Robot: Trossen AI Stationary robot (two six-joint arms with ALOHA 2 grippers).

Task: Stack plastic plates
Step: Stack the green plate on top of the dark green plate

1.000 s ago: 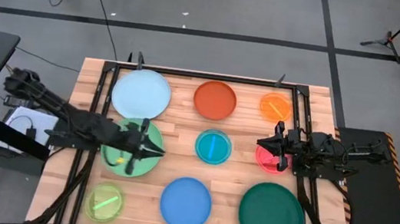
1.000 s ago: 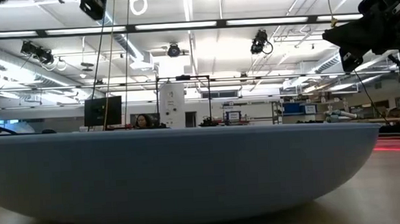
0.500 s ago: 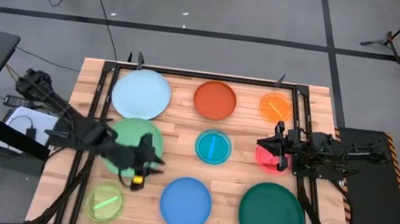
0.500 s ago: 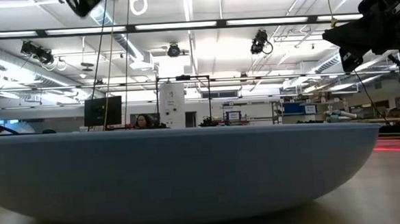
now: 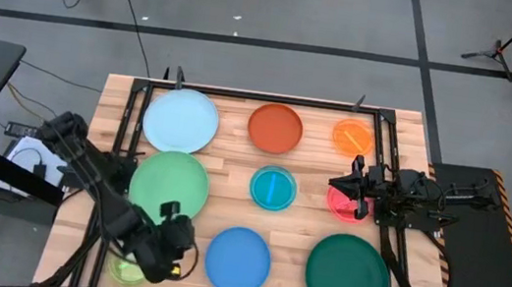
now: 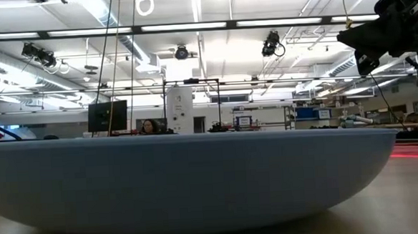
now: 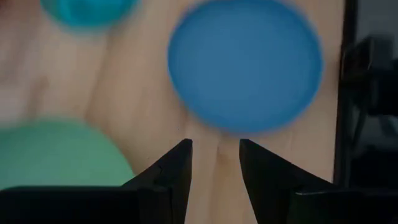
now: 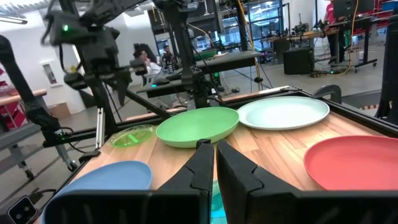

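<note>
Nine plates lie apart, each flat on its base on the wooden table: pale blue point(image 5: 181, 120), red-orange point(image 5: 275, 128), orange point(image 5: 353, 137), light green point(image 5: 169, 184), teal point(image 5: 273, 187), pink point(image 5: 337, 206), lime point(image 5: 126, 267), blue point(image 5: 238, 260) and dark green point(image 5: 347, 278). My left gripper point(image 5: 181, 245) hangs open above bare wood between the lime and blue plates; its wrist view shows the gripper point(image 7: 214, 155) just short of the blue plate point(image 7: 245, 62). My right gripper point(image 5: 348, 197) hovers shut over the pink plate, which its wrist view does not show.
Black frame rails point(image 5: 125, 146) run along the table's left and right sides. Strips of bare wood point(image 5: 229, 195) separate the plates. In the low view the blue plate point(image 6: 191, 179) fills the foreground, and the right arm point(image 6: 397, 21) shows high up. A person sits far behind the table.
My left gripper has swung from above the light green plate toward the table's near edge and now hangs between the lime and blue plates, leaving the light green plate uncovered. My right arm has kept still.
</note>
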